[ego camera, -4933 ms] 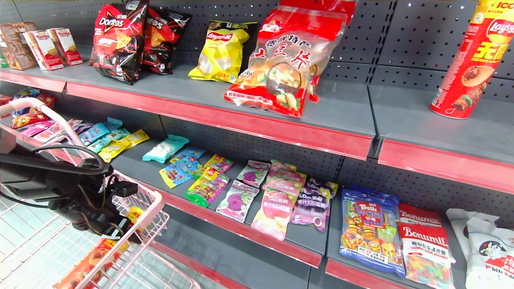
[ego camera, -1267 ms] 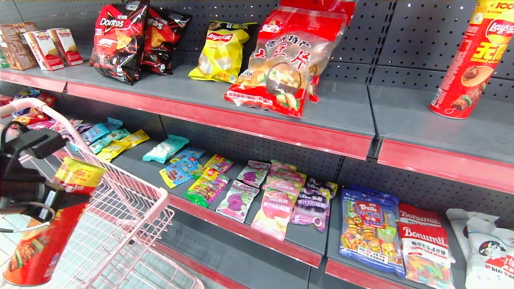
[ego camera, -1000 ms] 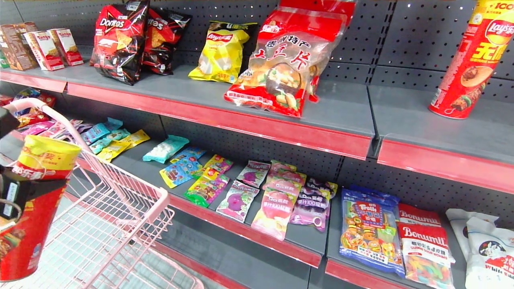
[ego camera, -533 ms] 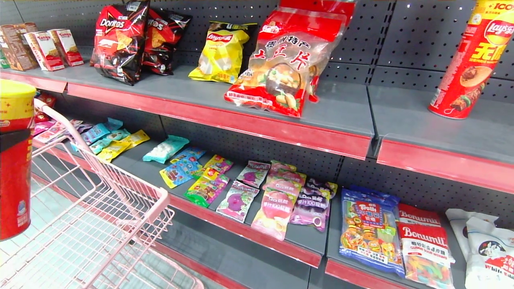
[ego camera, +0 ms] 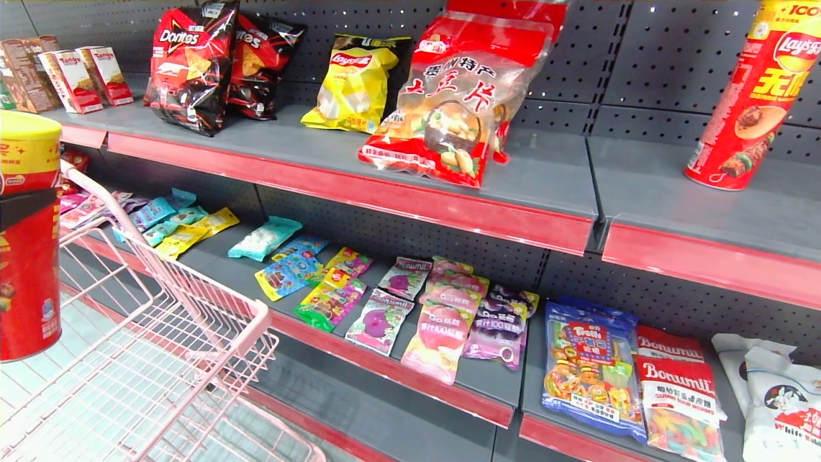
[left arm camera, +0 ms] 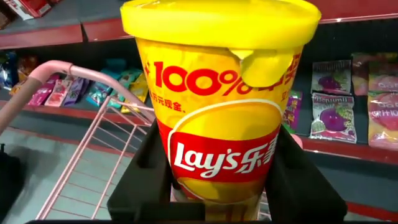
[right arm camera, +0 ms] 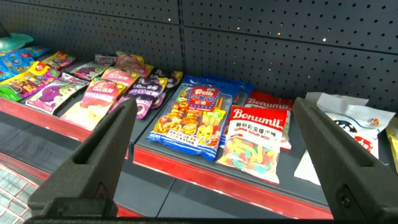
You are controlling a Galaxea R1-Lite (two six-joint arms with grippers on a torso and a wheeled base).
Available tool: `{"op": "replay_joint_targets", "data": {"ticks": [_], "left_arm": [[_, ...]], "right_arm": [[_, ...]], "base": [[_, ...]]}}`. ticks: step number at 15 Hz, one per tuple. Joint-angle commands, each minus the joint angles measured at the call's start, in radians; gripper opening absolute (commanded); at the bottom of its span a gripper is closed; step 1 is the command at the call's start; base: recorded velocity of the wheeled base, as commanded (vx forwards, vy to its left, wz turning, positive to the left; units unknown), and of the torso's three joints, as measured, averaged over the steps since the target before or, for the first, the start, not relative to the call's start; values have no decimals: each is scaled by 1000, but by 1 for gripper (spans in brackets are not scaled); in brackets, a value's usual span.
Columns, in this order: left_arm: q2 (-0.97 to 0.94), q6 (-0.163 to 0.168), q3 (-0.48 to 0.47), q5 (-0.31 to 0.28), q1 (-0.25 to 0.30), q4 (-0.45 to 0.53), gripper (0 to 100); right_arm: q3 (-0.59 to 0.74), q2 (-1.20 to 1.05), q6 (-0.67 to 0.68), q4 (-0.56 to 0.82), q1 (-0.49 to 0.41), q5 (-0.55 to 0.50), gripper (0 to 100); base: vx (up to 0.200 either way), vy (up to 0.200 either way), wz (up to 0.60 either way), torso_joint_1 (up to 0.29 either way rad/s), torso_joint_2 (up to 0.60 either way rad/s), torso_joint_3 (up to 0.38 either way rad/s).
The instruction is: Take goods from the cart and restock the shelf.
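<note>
Chip canister [ego camera: 27, 237] hanging upright at 9 o'clock above pink cart [ego camera: 255, 321], left fingers [left arm camera: 297, 183] clamping it below lid; right fingers [right arm camera: 93, 165] spread, empty. Likely light, stiff, slick tube; gripping mid-body gently, avoiding crushing.

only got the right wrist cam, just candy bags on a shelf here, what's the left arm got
Observer: A tall red cardboard crisp can with a yellow lid, shut in the left gripper, black fingers on both sides.
Operator: where's it vs the cart
Observer: Head view has it upright above the pink wire cart, at the far left.
Operator: any like it already shelved
Observer: Yes, a matching red can stands at the right end of the grey top shelf.
</note>
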Motion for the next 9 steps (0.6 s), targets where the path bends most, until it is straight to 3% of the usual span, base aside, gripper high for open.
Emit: {"op": "replay_joint_targets", "data": {"ticks": [1,7,9], "left_arm": [[14,0,0,0,-10,-1,0],[14,1,0,-1,-21,-1,0],[14,1,0,-1,-24,-1,0]], "right_arm": [[0,1,0,0,0,0,100],[0,1,-1,0,0,0,100],[0,1,-1,0,0,0,100]], "base": [[0,0,0,0,0,0],[0,0,0,0,0,0],[0,0,0,115,-295,-176]]}}
